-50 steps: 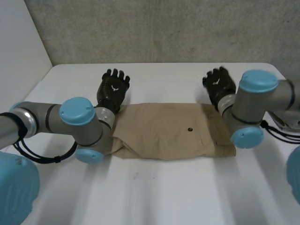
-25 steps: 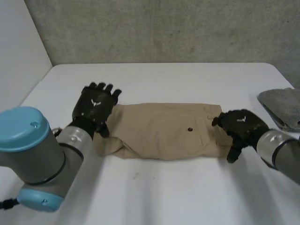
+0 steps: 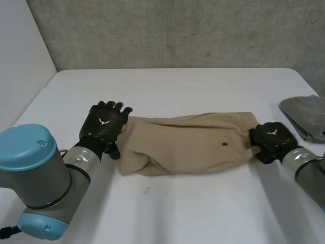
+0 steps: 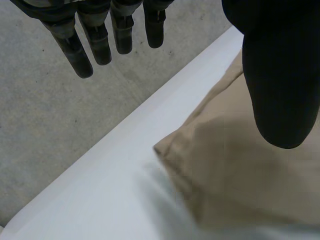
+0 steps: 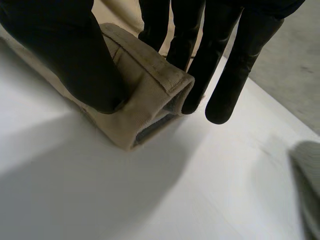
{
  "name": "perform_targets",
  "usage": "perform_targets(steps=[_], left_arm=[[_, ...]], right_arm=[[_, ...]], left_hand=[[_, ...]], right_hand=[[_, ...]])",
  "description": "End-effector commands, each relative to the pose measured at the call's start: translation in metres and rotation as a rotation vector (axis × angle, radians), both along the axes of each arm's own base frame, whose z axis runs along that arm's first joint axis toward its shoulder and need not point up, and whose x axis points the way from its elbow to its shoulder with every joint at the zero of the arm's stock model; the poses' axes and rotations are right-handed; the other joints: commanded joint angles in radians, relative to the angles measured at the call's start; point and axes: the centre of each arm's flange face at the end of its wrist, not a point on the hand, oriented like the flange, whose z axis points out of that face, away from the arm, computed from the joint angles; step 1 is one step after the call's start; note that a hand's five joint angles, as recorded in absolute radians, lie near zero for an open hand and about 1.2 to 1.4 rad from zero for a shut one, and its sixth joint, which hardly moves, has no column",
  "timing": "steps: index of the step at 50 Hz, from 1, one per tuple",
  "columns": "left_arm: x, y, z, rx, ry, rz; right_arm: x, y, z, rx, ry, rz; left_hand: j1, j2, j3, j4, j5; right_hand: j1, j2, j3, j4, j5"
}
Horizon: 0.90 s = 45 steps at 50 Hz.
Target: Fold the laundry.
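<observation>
While the tan garment (image 3: 188, 145) lies bunched lengthwise on the table (image 3: 177, 203), right hand (image 3: 271, 140) pinches one end. Left hand (image 3: 104, 124) fingers (image 4: 97, 42) straight, spread.

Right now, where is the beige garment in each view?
Head view: the beige garment lies across the white table, between the left hand and the right hand.
Left wrist view: its corner lies under the left hand's thumb.
Right wrist view: the right hand pinches its thick end.
Shared landmark: the white table.
</observation>
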Motion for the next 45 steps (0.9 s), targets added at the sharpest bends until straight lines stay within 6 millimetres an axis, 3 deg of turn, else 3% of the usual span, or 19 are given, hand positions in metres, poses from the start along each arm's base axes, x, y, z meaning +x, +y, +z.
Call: perform_targets(steps=[1,3,5,8,10,13,14,16,17,20,21,24,27,28,29,32,38,41,45], left_arm=[[0.002,0.002,0.006,-0.009,0.006,0.004],[0.003,0.005,0.007,-0.002,0.003,0.004],[0.003,0.006,0.007,0.000,0.003,0.003],[0.004,0.006,0.009,-0.004,0.005,0.004],[0.004,0.006,0.012,-0.012,0.010,0.006],[0.004,0.007,0.014,-0.017,0.011,0.009],[0.005,0.007,0.017,-0.025,0.016,0.009],[0.005,0.007,0.019,-0.032,0.019,0.009],[0.005,0.006,0.020,-0.036,0.021,0.012],[0.005,0.006,0.024,-0.046,0.028,0.013],[0.005,0.005,0.025,-0.048,0.031,0.014],[0.004,0.005,0.027,-0.055,0.035,0.012],[0.001,0.002,0.034,-0.075,0.046,0.009],[0.000,0.001,0.036,-0.082,0.049,0.007],[-0.002,-0.001,0.041,-0.097,0.059,0.006],[-0.005,-0.007,0.049,-0.120,0.082,0.005],[-0.034,-0.016,0.062,-0.132,0.163,-0.052],[-0.057,-0.012,0.061,-0.085,0.180,-0.110],[-0.079,-0.007,0.046,0.032,0.176,-0.151]], right_arm=[[-0.058,-0.013,0.043,-0.089,0.148,-0.116],[-0.074,-0.019,0.047,-0.093,0.231,-0.139],[-0.075,-0.021,0.051,-0.108,0.272,-0.128],[-0.043,-0.016,0.064,-0.166,0.297,-0.027],[-0.003,-0.004,0.075,-0.230,0.279,0.091],[0.032,0.011,0.088,-0.301,0.260,0.195],[0.052,0.021,0.093,-0.346,0.247,0.259],[0.072,0.034,0.094,-0.387,0.239,0.329],[0.093,0.052,0.094,-0.425,0.217,0.409],[0.128,0.086,0.081,-0.438,0.181,0.568],[0.146,0.109,0.063,-0.408,0.165,0.682],[0.162,0.136,0.038,-0.349,0.164,0.808],[0.163,0.144,0.021,-0.256,0.175,0.843],[0.161,0.145,0.021,-0.241,0.173,0.842],[0.159,0.147,0.021,-0.209,0.157,0.851],[0.153,0.137,0.037,-0.172,0.080,0.781],[0.109,0.080,0.100,-0.111,-0.238,0.460],[0.090,0.062,0.114,-0.042,-0.389,0.339],[0.077,0.050,0.116,0.013,-0.438,0.267]], left_hand=[[-0.014,-0.028,-0.033,-0.027,-0.048],[-0.014,-0.028,-0.033,-0.027,-0.048],[-0.014,-0.028,-0.033,-0.027,-0.048],[-0.014,-0.028,-0.033,-0.027,-0.048],[-0.014,-0.028,-0.033,-0.027,-0.048],[-0.014,-0.028,-0.033,-0.027,-0.048],[-0.014,-0.028,-0.033,-0.027,-0.048],[-0.014,-0.028,-0.033,-0.027,-0.048],[-0.014,-0.028,-0.033,-0.027,-0.048],[-0.014,-0.028,-0.033,-0.027,-0.048],[-0.014,-0.028,-0.033,-0.027,-0.048],[-0.014,-0.028,-0.033,-0.027,-0.048],[-0.014,-0.028,-0.033,-0.027,-0.048],[-0.014,-0.028,-0.033,-0.027,-0.048],[-0.014,-0.028,-0.033,-0.027,-0.048],[-0.014,-0.028,-0.033,-0.027,-0.048],[-0.014,-0.028,-0.033,-0.027,-0.048],[-0.014,-0.028,-0.033,-0.027,-0.048],[-0.014,-0.028,-0.033,-0.027,-0.048]], right_hand=[[0.472,0.221,0.248,0.208,0.279],[0.472,0.221,0.248,0.208,0.279],[0.472,0.221,0.248,0.208,0.279],[0.472,0.221,0.248,0.208,0.279],[0.472,0.221,0.248,0.208,0.279],[0.472,0.221,0.248,0.208,0.279],[0.472,0.221,0.248,0.208,0.279],[0.472,0.221,0.248,0.208,0.279],[0.472,0.221,0.248,0.208,0.279],[0.472,0.221,0.248,0.208,0.279],[0.472,0.221,0.248,0.208,0.279],[0.472,0.221,0.248,0.208,0.279],[0.418,0.167,0.194,0.154,0.225],[0.234,-0.017,0.010,-0.030,0.041],[-0.244,-0.496,-0.468,-0.509,-0.437],[-0.747,-0.998,-0.971,-1.011,-0.940],[-0.750,-1.001,-0.974,-1.014,-0.943],[-0.750,-1.001,-0.974,-1.014,-0.943],[-0.750,-1.001,-0.974,-1.014,-0.943]])
